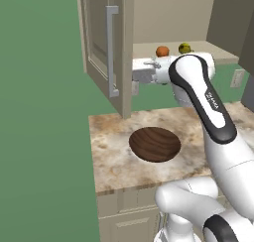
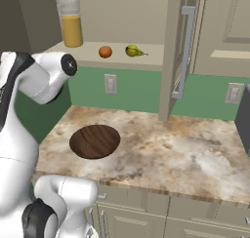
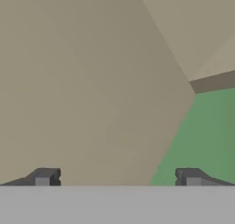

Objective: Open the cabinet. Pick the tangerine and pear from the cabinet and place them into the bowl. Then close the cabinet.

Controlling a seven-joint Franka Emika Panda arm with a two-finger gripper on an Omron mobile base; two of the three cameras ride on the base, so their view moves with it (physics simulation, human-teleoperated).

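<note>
Fingers (image 3: 117, 177) spread wide, gripping nothing, right by the cabinet (image 1: 101, 47) door; tangerine (image 2: 105, 51) and pear (image 2: 133, 50) on its shelf.

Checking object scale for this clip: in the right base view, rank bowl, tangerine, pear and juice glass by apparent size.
1. bowl, though nearest the camera
2. juice glass
3. pear and tangerine: too alike to rank

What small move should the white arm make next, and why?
Probably turn the open, empty gripper away from the swung-open beige cabinet door toward the small round orange tangerine. It lies on the shelf beside the yellow-green pear, and the dark brown wooden bowl on the marbled counter is empty.
</note>
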